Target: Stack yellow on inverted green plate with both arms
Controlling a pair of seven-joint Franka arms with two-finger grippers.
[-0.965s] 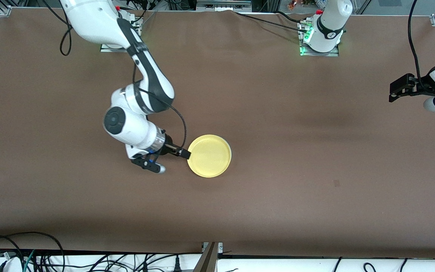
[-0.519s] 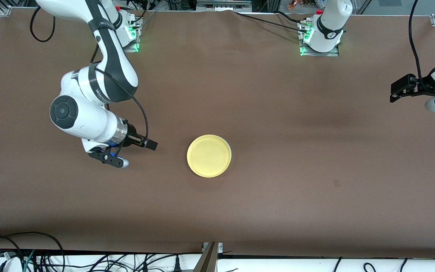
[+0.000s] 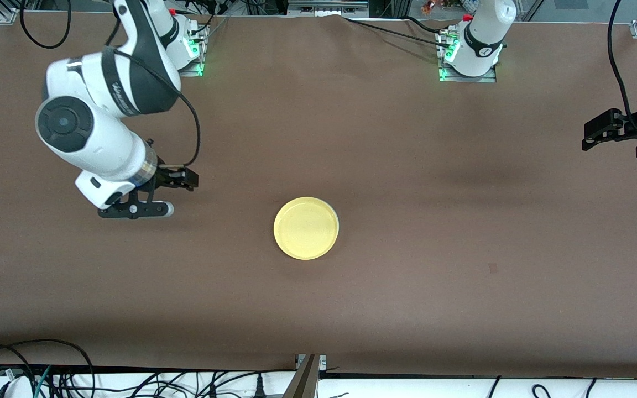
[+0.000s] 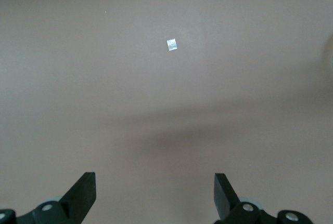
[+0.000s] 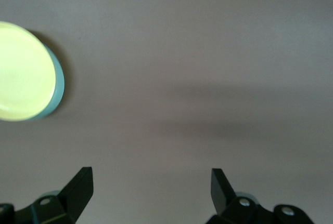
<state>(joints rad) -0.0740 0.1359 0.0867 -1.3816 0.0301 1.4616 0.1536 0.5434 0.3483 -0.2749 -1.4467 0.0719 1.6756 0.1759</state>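
The yellow plate [image 3: 306, 228] lies right way up at the middle of the table. It rests on the pale green plate, of which only a thin edge [image 5: 57, 86] shows under the yellow plate [image 5: 21, 70] in the right wrist view. My right gripper [image 3: 191, 179] is open and empty, above bare table toward the right arm's end, well apart from the plates; its jaws [image 5: 151, 177] stand wide. My left gripper [image 3: 588, 135] is open and empty over the table's edge at the left arm's end; its jaws [image 4: 154, 182] show only bare table between them.
The brown table [image 3: 434, 309] carries a small dark mark [image 3: 492, 268] and a small pale square mark [image 4: 171, 44]. The arm bases [image 3: 470, 55] stand at the edge farthest from the front camera. Cables [image 3: 47, 370] lie along the nearest edge.
My right gripper moved away from the yellow plate's rim and drew back toward the right arm's end, rising. The left gripper drifted slightly outward. The plates stayed put.
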